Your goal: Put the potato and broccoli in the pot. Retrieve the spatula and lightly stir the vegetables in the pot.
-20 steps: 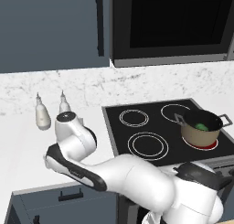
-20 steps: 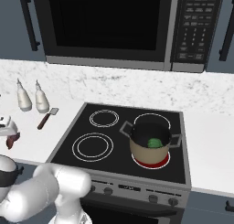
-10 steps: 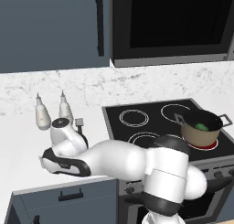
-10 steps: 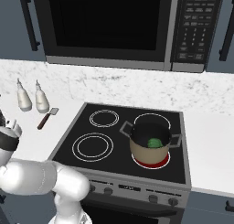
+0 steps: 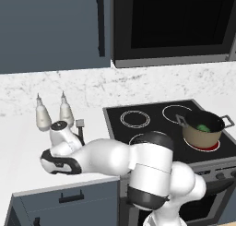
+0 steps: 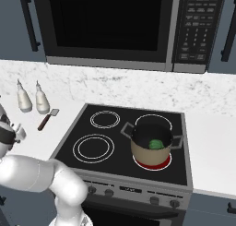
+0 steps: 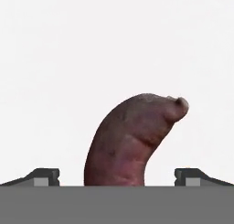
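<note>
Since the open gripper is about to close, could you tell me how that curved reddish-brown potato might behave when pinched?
The curved reddish-brown potato looks solid, so probably stiff. Its rounded, tapering sides could slip or pivot between the fingertips. Lying on white counter, it may roll if nudged.

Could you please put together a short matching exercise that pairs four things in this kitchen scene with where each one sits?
Things:
1. broccoli
2. potato
3. spatula
4. pot

Places:
A. on the front right burner
B. between the open jaws, on the white counter
C. inside the pot
D. on the counter beside the two white bottles

Pairs: 1-C, 2-B, 3-D, 4-A
</note>
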